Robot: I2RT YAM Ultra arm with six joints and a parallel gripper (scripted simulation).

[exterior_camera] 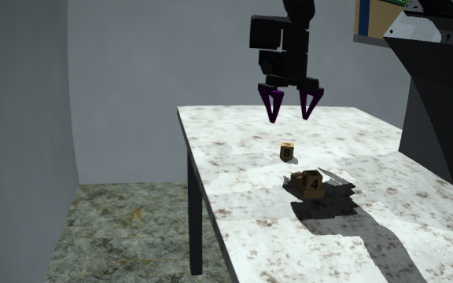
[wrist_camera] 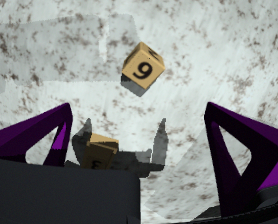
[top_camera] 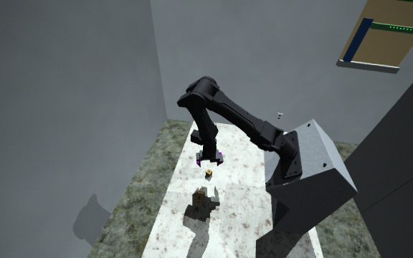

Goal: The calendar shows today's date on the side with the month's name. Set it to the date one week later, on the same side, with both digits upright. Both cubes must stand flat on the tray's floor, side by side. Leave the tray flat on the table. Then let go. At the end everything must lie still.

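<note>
A loose wooden cube point(top_camera: 209, 173) point(exterior_camera: 287, 152) point(wrist_camera: 142, 70) lies on the table behind the tray. It shows an 8 towards the exterior camera and a 9 or 6 in the wrist view. A second cube point(top_camera: 198, 198) point(exterior_camera: 313, 181) point(wrist_camera: 96, 159) sits in the small wooden tray point(exterior_camera: 314, 193), at one end. It shows a 4 in the exterior view and a 3 in the wrist view. The month's name cannot be read. My gripper point(top_camera: 209, 165) point(exterior_camera: 289, 120) point(wrist_camera: 138, 109) is wide open and empty, above the table and higher than the loose cube.
The white speckled table point(top_camera: 242, 208) point(exterior_camera: 250, 240) ends at a long edge left of the tray. The arm's grey pedestal point(top_camera: 310, 193) point(exterior_camera: 427, 110) stands on the right. The arm's shadow falls across the tray, whose details are dark.
</note>
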